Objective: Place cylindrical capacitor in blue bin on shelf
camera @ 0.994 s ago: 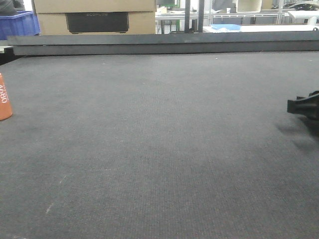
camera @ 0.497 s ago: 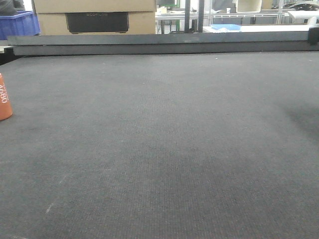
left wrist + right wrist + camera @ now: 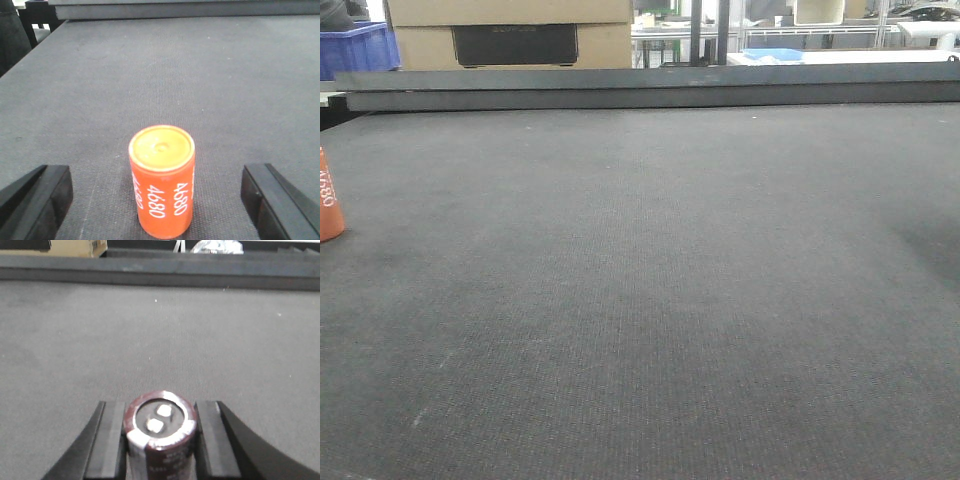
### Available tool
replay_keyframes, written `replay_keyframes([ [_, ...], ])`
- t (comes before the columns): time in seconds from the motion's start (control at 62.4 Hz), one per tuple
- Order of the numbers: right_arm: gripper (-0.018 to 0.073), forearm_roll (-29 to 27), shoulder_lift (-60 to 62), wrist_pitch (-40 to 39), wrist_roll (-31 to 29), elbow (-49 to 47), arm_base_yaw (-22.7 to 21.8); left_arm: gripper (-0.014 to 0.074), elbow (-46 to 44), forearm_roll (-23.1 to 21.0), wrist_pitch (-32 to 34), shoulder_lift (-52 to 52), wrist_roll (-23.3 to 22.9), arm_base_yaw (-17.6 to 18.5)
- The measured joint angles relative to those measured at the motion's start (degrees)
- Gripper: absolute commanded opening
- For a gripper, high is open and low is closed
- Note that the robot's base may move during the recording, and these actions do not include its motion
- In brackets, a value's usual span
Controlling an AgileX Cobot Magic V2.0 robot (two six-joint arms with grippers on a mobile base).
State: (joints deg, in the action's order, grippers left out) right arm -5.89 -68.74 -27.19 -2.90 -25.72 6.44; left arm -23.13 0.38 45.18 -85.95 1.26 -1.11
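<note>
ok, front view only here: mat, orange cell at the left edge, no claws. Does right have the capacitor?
Observer: Yes. Right wrist shows the right claw shut on the capacitor, pads against both sides.
Operator: Sure it's the capacitor?
Observer: Dark brown can, with two pale terminals on the end facing the camera.
Operator: And left?
Observer: Left claw is open. The orange cell stands upright between its fingers, touching neither.
</note>
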Motion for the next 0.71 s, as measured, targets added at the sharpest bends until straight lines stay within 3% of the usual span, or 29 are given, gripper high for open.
replay_keyframes([
  [0.305,-0.0162,0.04,0.00,1.01,0.00,0.00,0.00,0.0590,-0.61,0.00,12.02,-11.94,-1.71,0.00],
  [0.705,-0.0162,0.13,0.00,1.01,0.00,0.00,0.00,0.0590,-7.66,-1.95,12.04,-18.45,-2.78,0.00],
])
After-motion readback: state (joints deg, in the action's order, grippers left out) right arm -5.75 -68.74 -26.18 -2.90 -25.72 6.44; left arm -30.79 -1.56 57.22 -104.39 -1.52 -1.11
